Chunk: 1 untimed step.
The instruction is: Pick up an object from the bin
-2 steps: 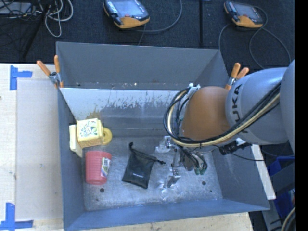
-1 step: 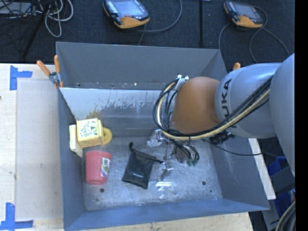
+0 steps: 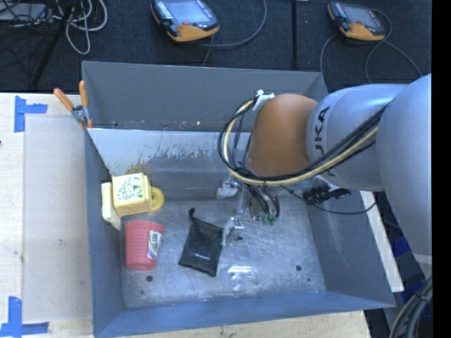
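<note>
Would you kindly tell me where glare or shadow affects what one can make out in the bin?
In the camera view, light glares in a pale streaky band off the bin's back wall; the gripper hangs dim beneath the arm's orange cover; the black pouch beside it shows little surface detail; the red cylinder and yellow box at left are evenly lit.

In bin (image 3: pixel 176 97): 1 yellow labelled obj (image 3: pixel 131 192), 1 red cyl. (image 3: pixel 141 245), 1 black pouch (image 3: pixel 201 248), 1 clear plastic bit (image 3: pixel 239 274).

Red can (image 3: pixel 143 244), yellow box (image 3: pixel 132 194) beside it, clear plastic scrap (image 3: pixel 239 273)
</note>
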Each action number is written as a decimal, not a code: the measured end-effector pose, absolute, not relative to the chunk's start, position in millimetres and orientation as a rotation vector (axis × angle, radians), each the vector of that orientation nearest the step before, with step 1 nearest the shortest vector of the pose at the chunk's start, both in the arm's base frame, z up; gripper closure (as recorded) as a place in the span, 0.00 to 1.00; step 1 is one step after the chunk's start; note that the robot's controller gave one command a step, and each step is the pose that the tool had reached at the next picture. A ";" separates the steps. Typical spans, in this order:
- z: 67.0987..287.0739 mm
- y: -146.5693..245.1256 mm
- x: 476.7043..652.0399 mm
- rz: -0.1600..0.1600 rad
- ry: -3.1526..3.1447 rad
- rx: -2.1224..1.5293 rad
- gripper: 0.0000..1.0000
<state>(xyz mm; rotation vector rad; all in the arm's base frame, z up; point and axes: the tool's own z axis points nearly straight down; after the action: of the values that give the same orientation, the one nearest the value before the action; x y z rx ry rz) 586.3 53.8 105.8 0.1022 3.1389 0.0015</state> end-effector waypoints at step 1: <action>84.8 70.5 583.6 -0.001 3.139 -0.157 0.00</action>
<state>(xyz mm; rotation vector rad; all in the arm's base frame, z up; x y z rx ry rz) 583.6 70.5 84.8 -0.1575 3.1388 -0.0012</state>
